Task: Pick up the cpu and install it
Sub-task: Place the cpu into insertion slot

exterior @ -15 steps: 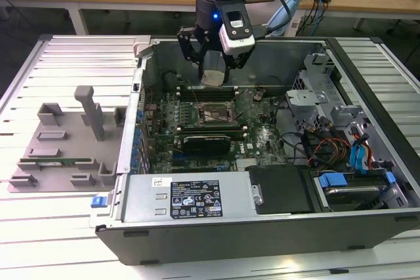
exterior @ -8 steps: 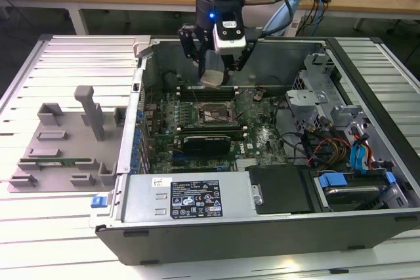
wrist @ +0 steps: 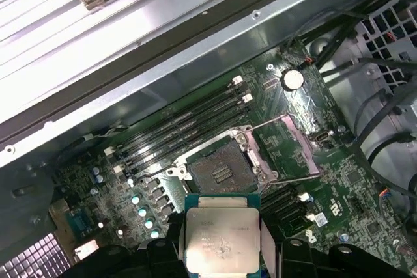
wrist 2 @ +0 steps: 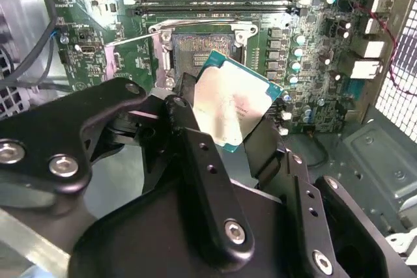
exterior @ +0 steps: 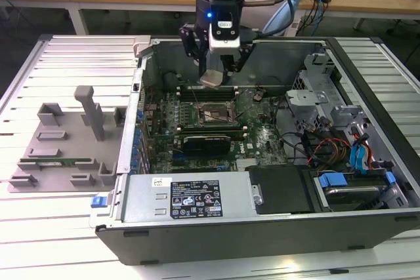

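black fingers (wrist 2: 195, 154) of the gripper (exterior: 216, 71) are closed on opposite edges of the cpu (wrist: 221, 242), hanging over the open socket (wrist: 221, 170) near the middle of the motherboard (exterior: 262, 129); it looks light, stiff, delicate underneath, so edges seem the right hold

Slatted table (exterior: 65, 57), grey tray (exterior: 72, 143), open computer case (exterior: 230, 235)
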Tool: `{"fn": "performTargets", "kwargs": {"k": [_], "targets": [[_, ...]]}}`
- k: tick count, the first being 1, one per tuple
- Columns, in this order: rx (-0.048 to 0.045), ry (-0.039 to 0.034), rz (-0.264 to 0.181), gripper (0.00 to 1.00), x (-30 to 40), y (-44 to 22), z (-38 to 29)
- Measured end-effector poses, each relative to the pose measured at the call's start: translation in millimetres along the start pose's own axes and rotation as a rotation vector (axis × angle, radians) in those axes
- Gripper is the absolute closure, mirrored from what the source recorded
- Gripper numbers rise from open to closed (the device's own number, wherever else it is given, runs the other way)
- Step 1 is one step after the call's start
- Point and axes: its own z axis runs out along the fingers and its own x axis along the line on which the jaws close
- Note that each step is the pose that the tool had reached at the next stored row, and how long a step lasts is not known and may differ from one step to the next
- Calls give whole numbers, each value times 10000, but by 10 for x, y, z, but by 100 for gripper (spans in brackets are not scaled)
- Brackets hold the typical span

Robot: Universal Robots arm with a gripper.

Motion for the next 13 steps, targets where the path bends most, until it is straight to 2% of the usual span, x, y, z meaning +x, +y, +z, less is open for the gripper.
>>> {"fn": "performTargets", "kwargs": {"k": [6,8,9,10,13], "targets": [[2,-30,1583,45,0,0,0],[3,-36,1903,45,0,0,0],[3,-44,2350,45,0,0,0],[3,-49,2596,45,0,0,0],[5,-58,3094,45,0,0,0]]}}
